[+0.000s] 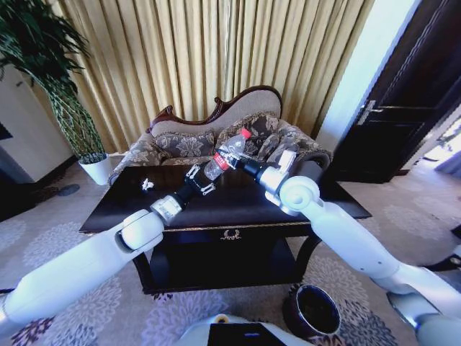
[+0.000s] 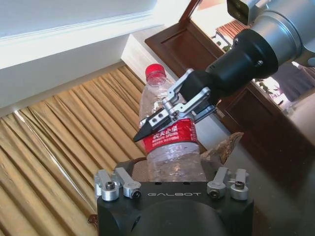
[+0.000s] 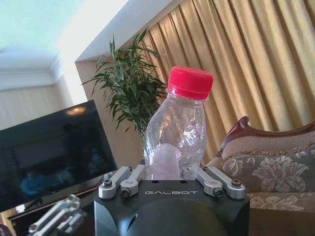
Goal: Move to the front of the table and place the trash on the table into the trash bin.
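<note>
My right gripper [image 1: 225, 160] is shut on the trash, a clear plastic bottle [image 1: 229, 151] with a red cap and red-white label, gripping it at the label and holding it tilted above the dark glossy table [image 1: 245, 209]. The left wrist view shows that bottle [image 2: 170, 147] and the right gripper [image 2: 170, 120] close up. Just below the bottle's base, my left gripper [image 1: 200, 180] is open and holds nothing. A white crumpled scrap [image 1: 148, 185] lies on the table's left part. The dark round trash bin [image 1: 315, 311] stands on the carpet by the table's front right leg.
A patterned sofa [image 1: 216, 137] sits behind the table against gold curtains. A potted plant in a white pot [image 1: 96, 169] stands at the back left. A dark door [image 1: 403, 108] is at the right. Carpet lies around the table.
</note>
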Motion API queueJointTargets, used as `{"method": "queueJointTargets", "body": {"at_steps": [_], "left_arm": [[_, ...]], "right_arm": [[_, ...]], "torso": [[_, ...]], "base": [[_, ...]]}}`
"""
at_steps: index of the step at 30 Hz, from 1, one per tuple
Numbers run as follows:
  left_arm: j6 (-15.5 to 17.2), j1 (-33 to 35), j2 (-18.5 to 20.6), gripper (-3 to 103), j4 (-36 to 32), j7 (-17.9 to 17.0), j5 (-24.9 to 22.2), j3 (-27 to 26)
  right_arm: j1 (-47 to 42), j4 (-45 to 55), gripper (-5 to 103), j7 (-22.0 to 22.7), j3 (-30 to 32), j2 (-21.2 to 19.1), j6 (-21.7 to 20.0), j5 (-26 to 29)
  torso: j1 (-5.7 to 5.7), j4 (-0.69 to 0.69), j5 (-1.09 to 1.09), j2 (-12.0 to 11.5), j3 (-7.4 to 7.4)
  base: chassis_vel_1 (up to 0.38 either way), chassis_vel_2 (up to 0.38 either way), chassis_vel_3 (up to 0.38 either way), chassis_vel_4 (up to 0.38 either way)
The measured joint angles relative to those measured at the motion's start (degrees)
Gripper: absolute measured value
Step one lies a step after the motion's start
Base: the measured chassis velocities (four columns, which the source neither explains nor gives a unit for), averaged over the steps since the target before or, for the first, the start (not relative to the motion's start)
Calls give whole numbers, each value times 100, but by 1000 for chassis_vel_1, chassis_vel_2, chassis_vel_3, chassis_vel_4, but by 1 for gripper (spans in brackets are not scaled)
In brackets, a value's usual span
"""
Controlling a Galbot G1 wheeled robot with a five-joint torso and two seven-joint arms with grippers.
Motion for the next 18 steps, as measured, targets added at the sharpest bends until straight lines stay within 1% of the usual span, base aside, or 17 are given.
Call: {"method": "queueJointTargets", "body": {"at_steps": [1, 3, 6, 7, 8, 9, 11, 13, 14, 15, 17, 18], "left_arm": [[-21, -2, 1, 83, -3, -2, -24, -1], [-26, 0, 1, 83, -7, -5, -44, -8], [13, 102, 13, 97, -71, -112, -262, -227], [13, 102, 13, 97, -71, -112, -262, -227], [66, 174, 63, 99, -113, -118, -410, -399], [66, 174, 63, 99, -113, -118, -410, -399], [170, 373, 122, 100, -173, -234, -758, -826], [199, 565, 147, 100, -182, -364, -937, -1158], [199, 565, 147, 100, -182, -364, -937, -1158], [214, 763, 181, 100, -186, -474, -1085, -1468], [283, 1069, 244, 100, -227, -669, -1327, -1901], [300, 1171, 262, 100, -241, -735, -1402, -2036]], "right_arm": [[-26, 0, 24, 0, 34, -15, 1, -27], [-41, 0, 24, 0, 55, -22, 1, -36], [-169, -9, 24, 29, 198, -82, 77, -104], [-169, -9, 24, 29, 198, -82, 77, -104], [-248, -12, 24, 70, 282, -113, 103, -126], [-248, -12, 24, 70, 282, -113, 103, -126], [-410, 10, 24, 104, 452, -176, 137, -308], [-555, 3, 24, 129, 562, -229, 212, -602], [-555, 3, 24, 129, 562, -229, 212, -602], [-717, 1, 24, 178, 692, -274, 256, -847], [-1027, 52, 24, 318, 937, -331, 291, -1104], [-1130, 71, 24, 351, 1017, -348, 298, -1204]], "torso": [[0, 0, 0, 0, 0], [0, 0, 0, 0, 0], [0, -1, 0, 0, 0], [0, -1, 0, 0, 0], [0, -1, 1, 0, 0], [0, -1, 1, 0, 0], [0, 0, 0, 0, 0], [0, 0, 0, 0, 0], [0, 0, 0, 0, 0], [0, 0, 0, 0, 0], [0, 0, 1, 0, 0], [0, 0, 0, 0, 0]], "base": [[0, 0, 0, 0], [0, 0, 0, 0], [0, 0, 0, 0], [0, 0, 0, 0], [0, 0, 0, 0], [0, 0, 0, 0], [0, 0, 0, 0], [0, 0, 0, 0], [0, 0, 0, 0], [0, 0, 0, 0], [0, 0, 0, 0], [0, 0, 0, 0]]}}
